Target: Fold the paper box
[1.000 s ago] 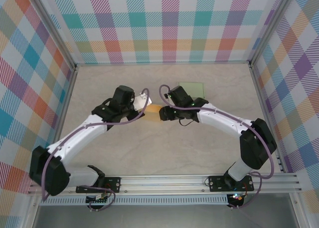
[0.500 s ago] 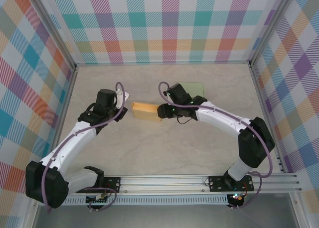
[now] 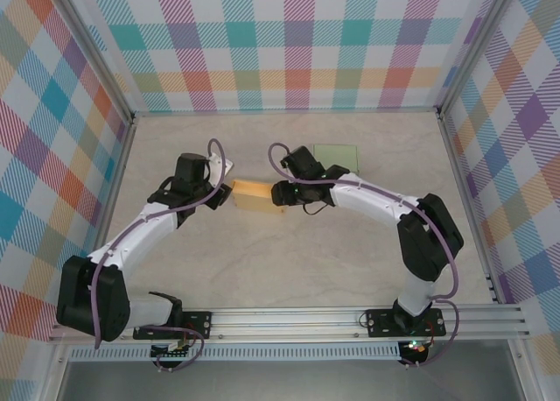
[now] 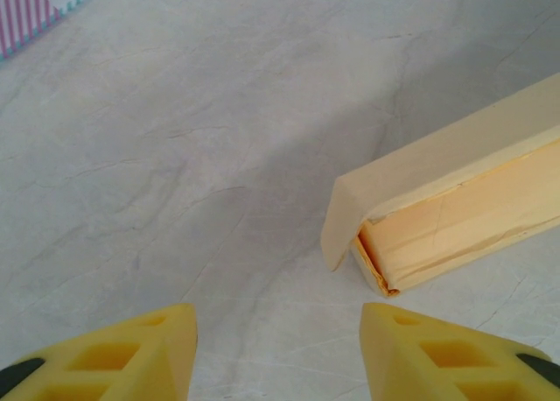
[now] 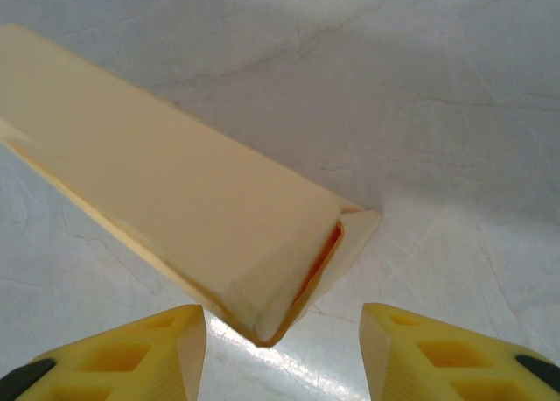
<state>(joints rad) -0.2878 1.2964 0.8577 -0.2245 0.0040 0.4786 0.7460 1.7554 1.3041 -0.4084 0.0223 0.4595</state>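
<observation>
Flat on the table (image 3: 306, 261), paper box (image 3: 254, 195): left gripper (image 3: 226, 196) at its 9 o'clock, right gripper (image 3: 278, 193) at 3 o'clock, both half open, holding nothing.

Paper box (image 4: 437, 182), far end seemingly off-frame.

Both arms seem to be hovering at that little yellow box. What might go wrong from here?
The paper box lies loose on the table with the left end effector and right end effector both open, so a push might slide it instead of folding it. The end flap facing the right end effector stands ajar; a clumsy nudge could crumple it rather than tuck it in.
</observation>
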